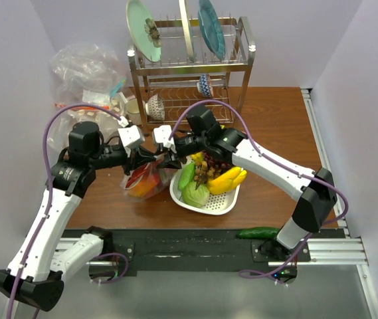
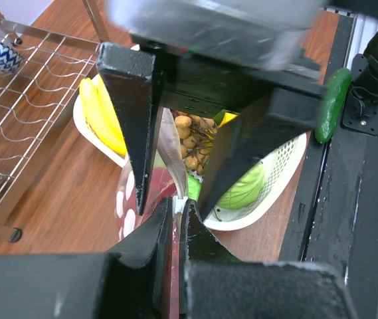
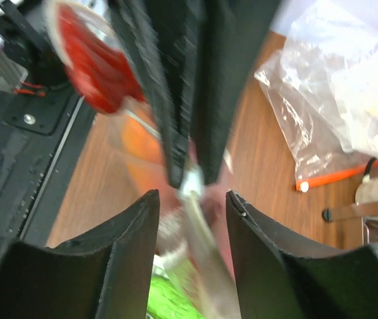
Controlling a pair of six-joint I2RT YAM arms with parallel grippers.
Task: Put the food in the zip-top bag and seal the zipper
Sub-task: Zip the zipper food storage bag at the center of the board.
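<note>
The zip-top bag [image 1: 146,183] hangs over the table just left of the white tray, with red and orange food [image 1: 141,182] inside it. My left gripper [image 1: 143,159] is shut on the zipper [image 2: 177,199] at the bag's top edge. In the left wrist view the left gripper [image 2: 177,206] pinches that strip, white dots showing on the bag [image 2: 127,206] below. My right gripper [image 1: 169,158] faces it from the right, open. In the right wrist view the right gripper [image 3: 192,194] straddles the blurred zipper [image 3: 198,219] without touching it. Red food [image 3: 92,63] and orange food [image 3: 142,143] show through the bag.
A white tray [image 1: 223,205] holds yellow bananas [image 1: 227,179], a pale green cabbage [image 1: 195,194] and grapes. A metal dish rack [image 1: 189,73] with plates and bowls stands behind. A bulky clear bag [image 1: 86,73] lies at the back left. A cucumber [image 1: 256,232] rests at the near edge.
</note>
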